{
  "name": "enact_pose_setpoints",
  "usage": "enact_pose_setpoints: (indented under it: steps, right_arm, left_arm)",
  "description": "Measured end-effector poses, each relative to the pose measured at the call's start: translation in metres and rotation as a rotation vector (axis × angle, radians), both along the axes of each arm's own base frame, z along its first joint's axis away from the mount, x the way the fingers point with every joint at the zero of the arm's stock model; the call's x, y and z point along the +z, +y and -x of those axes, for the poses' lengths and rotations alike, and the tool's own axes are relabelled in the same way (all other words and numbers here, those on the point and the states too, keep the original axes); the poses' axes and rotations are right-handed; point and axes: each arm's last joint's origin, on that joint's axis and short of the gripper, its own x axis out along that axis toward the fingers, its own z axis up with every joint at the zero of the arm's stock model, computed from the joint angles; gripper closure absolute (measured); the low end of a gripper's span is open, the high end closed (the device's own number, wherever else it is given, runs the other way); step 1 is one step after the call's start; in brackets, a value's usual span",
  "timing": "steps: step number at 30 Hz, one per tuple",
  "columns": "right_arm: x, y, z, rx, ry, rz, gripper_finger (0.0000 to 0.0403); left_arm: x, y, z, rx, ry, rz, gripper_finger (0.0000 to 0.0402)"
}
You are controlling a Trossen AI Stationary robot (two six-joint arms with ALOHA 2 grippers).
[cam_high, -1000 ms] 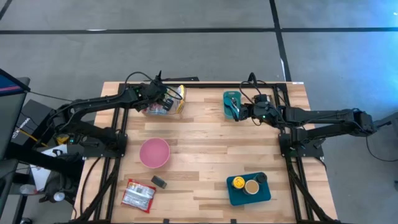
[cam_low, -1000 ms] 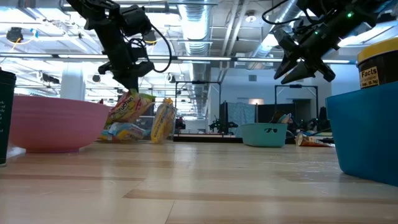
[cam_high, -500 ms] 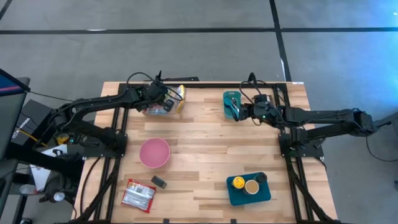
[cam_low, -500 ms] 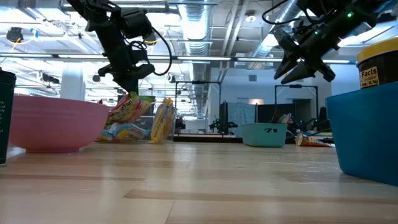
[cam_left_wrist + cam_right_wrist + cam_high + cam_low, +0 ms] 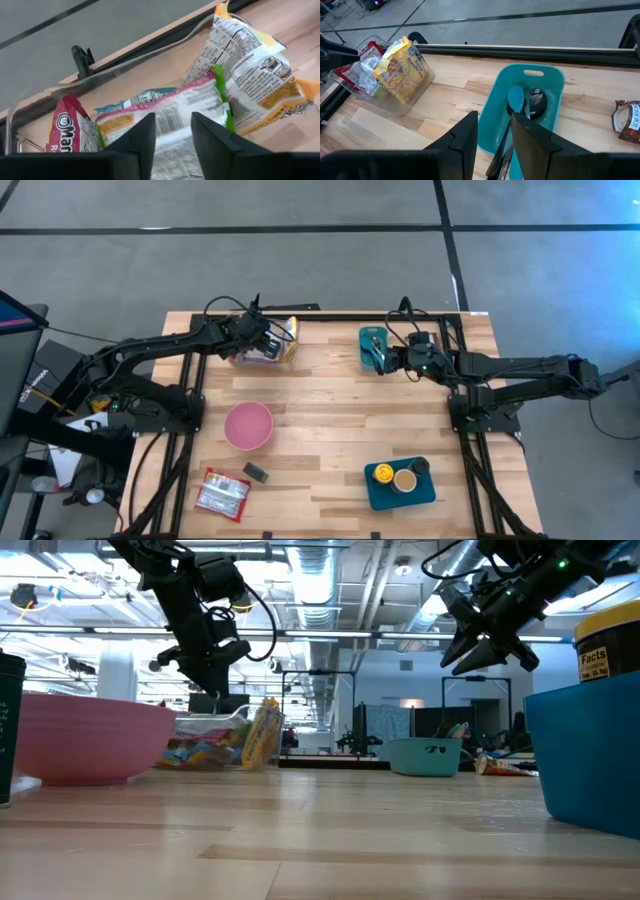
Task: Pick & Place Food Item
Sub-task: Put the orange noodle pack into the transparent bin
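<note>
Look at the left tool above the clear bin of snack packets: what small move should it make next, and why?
Probably stay at the clear bin and close its fingers again. The left tool hangs just above the snack packets with its fingers parted and nothing between them, and the packets lie in the bin, so there is no need to move away before closing.

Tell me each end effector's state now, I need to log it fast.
Left end effector: open above the snack packets, holding nothing.
Right end effector: open over the teal tray, holding nothing.
</note>
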Motion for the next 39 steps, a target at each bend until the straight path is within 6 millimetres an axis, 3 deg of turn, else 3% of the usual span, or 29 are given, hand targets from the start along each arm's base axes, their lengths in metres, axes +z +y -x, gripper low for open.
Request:
enact_pose_setpoints:
  steps: [6, 11, 27, 39]
  right_arm:
    - [0.000, 0.000, 0.000, 0.000, 0.000, 0.000, 0.0290]
    - [0.000, 0.000, 0.000, 0.000, 0.000, 0.000, 0.0290]
    - [0.000, 0.000, 0.000, 0.002, 0.000, -0.001, 0.0290]
    - [0.000, 0.000, 0.000, 0.002, 0.000, -0.001, 0.0290]
  left_arm:
    - [0.001, 0.000, 0.000, 0.030, -0.030, 0.010, 0.0225]
    - [0.007, -0.002, 0.003, 0.062, -0.103, 0.028, 0.0209]
    - [0.043, -0.019, 0.012, -0.051, -0.401, 0.106, 0.0248]
    - [0.077, -0.058, 0.009, -0.354, -0.655, 0.143, 0.0273]
